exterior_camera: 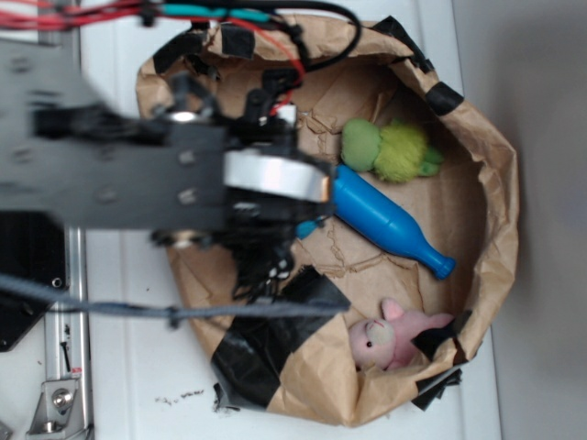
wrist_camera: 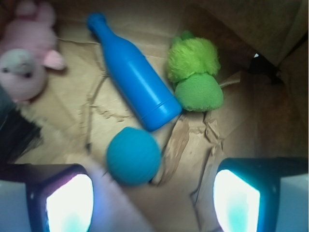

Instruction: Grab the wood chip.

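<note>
While the gripper (wrist_camera: 153,200) gapes empty, torn brown paper (wrist_camera: 67,121) lines the bin.

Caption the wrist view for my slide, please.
Open gripper hovering above a teal ball, wood chip, blue bottle and green plush.

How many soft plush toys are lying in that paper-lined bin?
2: a pink plush animal in one corner, and a fuzzy green plush toy beside the blue plastic bottle. The arm may hide others.
</note>
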